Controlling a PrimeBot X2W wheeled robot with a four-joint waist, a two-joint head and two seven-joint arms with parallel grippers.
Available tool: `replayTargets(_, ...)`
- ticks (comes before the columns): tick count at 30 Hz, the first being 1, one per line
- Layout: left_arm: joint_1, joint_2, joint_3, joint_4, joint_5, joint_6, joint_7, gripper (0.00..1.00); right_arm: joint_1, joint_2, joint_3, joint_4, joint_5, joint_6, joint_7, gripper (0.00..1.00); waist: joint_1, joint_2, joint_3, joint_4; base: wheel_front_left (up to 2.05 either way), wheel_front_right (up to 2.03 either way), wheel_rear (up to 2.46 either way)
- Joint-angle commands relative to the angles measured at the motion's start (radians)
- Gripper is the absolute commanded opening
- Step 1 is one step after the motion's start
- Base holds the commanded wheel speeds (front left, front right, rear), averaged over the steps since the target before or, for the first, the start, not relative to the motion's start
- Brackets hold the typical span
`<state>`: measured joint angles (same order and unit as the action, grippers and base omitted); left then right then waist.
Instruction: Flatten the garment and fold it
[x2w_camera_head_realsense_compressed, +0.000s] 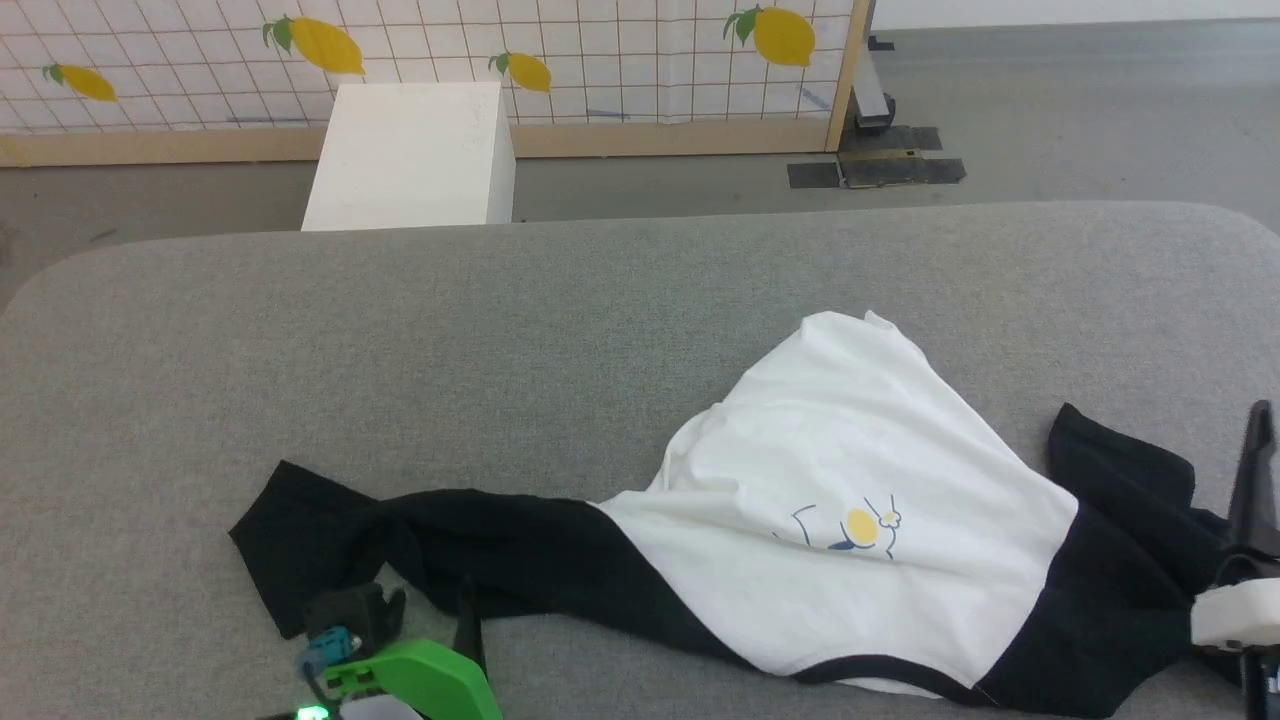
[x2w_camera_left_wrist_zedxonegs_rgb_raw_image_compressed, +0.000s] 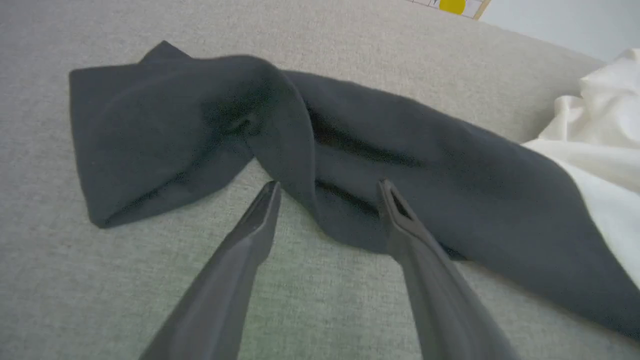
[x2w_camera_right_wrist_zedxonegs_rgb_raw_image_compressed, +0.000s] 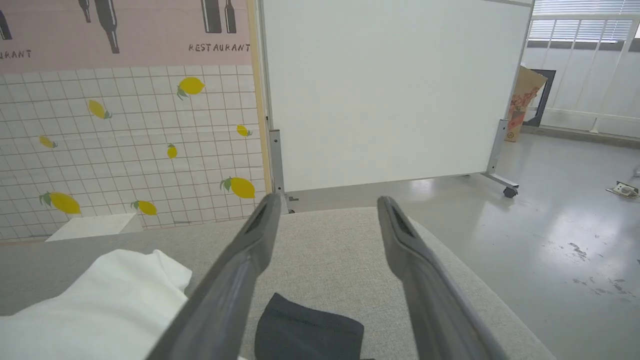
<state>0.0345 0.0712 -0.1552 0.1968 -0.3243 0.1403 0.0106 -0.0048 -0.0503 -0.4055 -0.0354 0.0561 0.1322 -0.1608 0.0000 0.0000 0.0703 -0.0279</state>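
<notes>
Left jaws spread, empty, astride garment (x2w_camera_left_wrist_zedxonegs_rgb_raw_image_compressed: 425, 165) sleeve, right jaws spread, empty, above it

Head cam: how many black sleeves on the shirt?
2. One sleeve lies twisted at the lower left; the other sleeve is bunched at the right edge. Folds may hide parts.
</notes>
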Motion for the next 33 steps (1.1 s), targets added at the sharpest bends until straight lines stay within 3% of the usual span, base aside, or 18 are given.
replayTargets(1, 0.016, 0.006, -0.01, -0.003, 0.009, 0.018, 0.05, 1.0, 0.002, 0.0, 0.018, 0.013, 0.009, -0.002, -0.009, 1.0, 0.0, 0.0, -0.002, 0.003, 0.0, 0.0, 0.0)
replayTargets(10, -0.032, -0.007, -0.011, 0.001, -0.063, 0.057, 0.198, 1.0, 0.001, 0.0, 0.125, 0.048, 0.035, -0.002, -0.001, 1.0, 0.0, 0.0, 0.024, 0.0, 0.0, 0.0, 0.0)
replayTargets(14, -0.089, -0.011, 0.005, 0.058, -0.119, 0.044, 0.229, 1.0, -0.007, 0.0, 0.164, 0.05, 0.044, -0.002, 0.005, 1.0, 0.0, 0.0, 0.05, -0.012, 0.0, 0.0, 0.0)
replayTargets(15, -0.103, -0.012, 0.011, 0.071, -0.135, 0.039, 0.228, 0.95, -0.008, 0.0, 0.172, 0.052, 0.047, -0.002, 0.007, 1.0, 0.0, 0.0, 0.055, -0.013, 0.0, 0.0, 0.0)
replayTargets(16, -0.114, -0.012, 0.013, 0.079, -0.14, 0.034, 0.223, 0.17, -0.008, 0.0, 0.179, 0.053, 0.049, -0.002, 0.009, 1.0, 0.0, 0.0, 0.059, -0.013, 0.0, 0.0, 0.0)
replayTargets(17, -0.125, -0.011, 0.019, 0.085, -0.144, 0.03, 0.211, 0.0, -0.008, 0.0, 0.186, 0.055, 0.051, -0.002, 0.011, 1.0, 0.0, 0.0, 0.062, -0.013, 0.0, 0.0, 0.0)
replayTargets(22, -0.112, 0.007, 0.089, 0.064, -0.178, 0.039, 0.14, 0.0, -0.004, 0.0, 0.198, 0.059, 0.055, -0.002, 0.016, 1.0, 0.0, 0.0, 0.058, 0.011, 0.0, 0.0, 0.0)
replayTargets(31, 0.02, 0.086, 0.237, -0.085, -0.19, 0.119, 0.076, 0.0, -0.002, 0.0, 0.227, 0.059, 0.033, -0.002, 0.029, 1.0, 0.0, 0.0, 0.037, 0.093, 0.0, 0.0, 0.0)
replayTargets(32, 0.028, 0.087, 0.24, -0.096, -0.193, 0.122, 0.079, 0.29, -0.004, 0.0, 0.238, 0.06, 0.026, -0.002, 0.032, 1.0, 0.0, 0.0, 0.037, 0.099, 0.0, 0.0, 0.0)
replayTargets(33, 0.036, 0.085, 0.242, -0.103, -0.197, 0.125, 0.084, 0.92, -0.008, 0.0, 0.25, 0.062, 0.017, -0.002, 0.036, 1.0, 0.0, 0.0, 0.037, 0.108, 0.0, 0.0, 0.0)
